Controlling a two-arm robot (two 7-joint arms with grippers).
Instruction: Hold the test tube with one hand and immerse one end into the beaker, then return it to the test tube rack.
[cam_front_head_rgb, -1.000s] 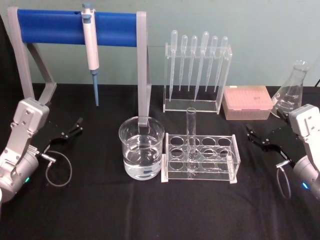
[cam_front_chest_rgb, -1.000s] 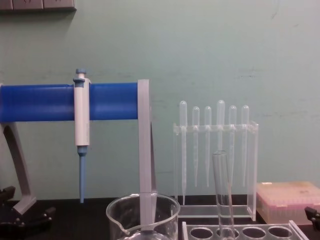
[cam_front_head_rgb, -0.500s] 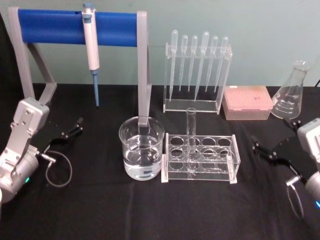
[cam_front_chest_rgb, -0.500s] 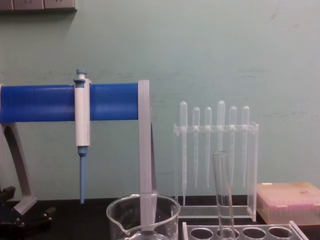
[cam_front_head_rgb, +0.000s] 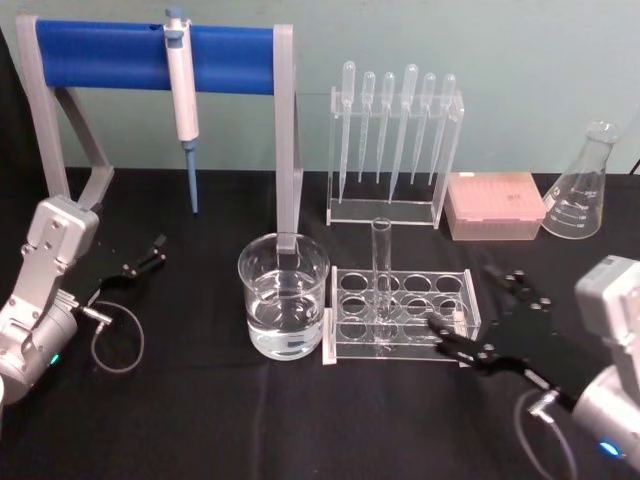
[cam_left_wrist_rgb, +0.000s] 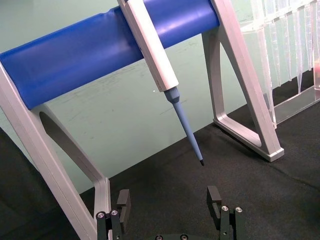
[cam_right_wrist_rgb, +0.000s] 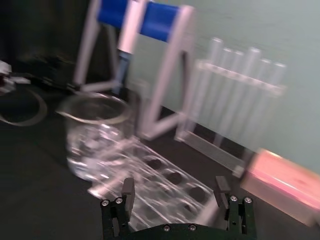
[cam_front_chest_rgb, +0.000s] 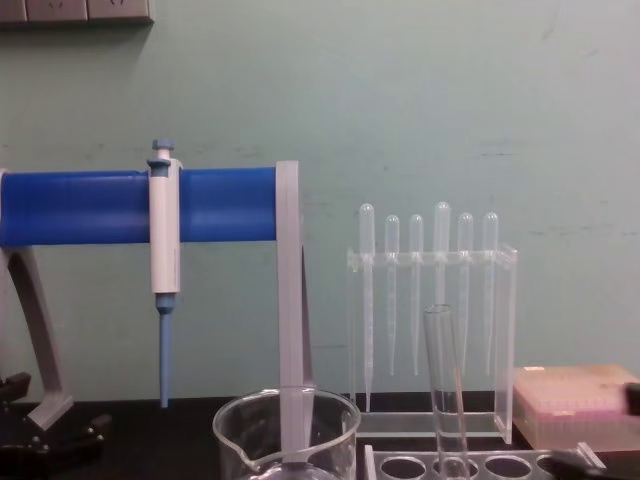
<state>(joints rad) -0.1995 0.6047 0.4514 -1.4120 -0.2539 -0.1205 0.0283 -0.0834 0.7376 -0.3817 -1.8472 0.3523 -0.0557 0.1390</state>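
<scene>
Glass test tube (cam_front_head_rgb: 381, 270) upright in clear rack (cam_front_head_rgb: 420, 272), beaker (cam_front_head_rgb: 283, 295) just left of it. 6 pipettes (cam_front_head_rgb: 395, 140), pink box (cam_front_head_rgb: 495, 205) and flask (cam_front_head_rgb: 580, 185) behind. Right gripper (cam_front_head_rgb: 462, 297) has swung in to the rack's right end, jaws spread, empty. Left gripper (cam_front_head_rgb: 143, 258) parked far left, also released. Black table (cam_front_head_rgb: 200, 420), green wall (cam_front_head_rgb: 520, 60).

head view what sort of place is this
Probably a lab bench: a pipettor hangs on a blue stand, plastic pipettes fill a rack, and a beaker of liquid sits beside a test tube rack.
</scene>
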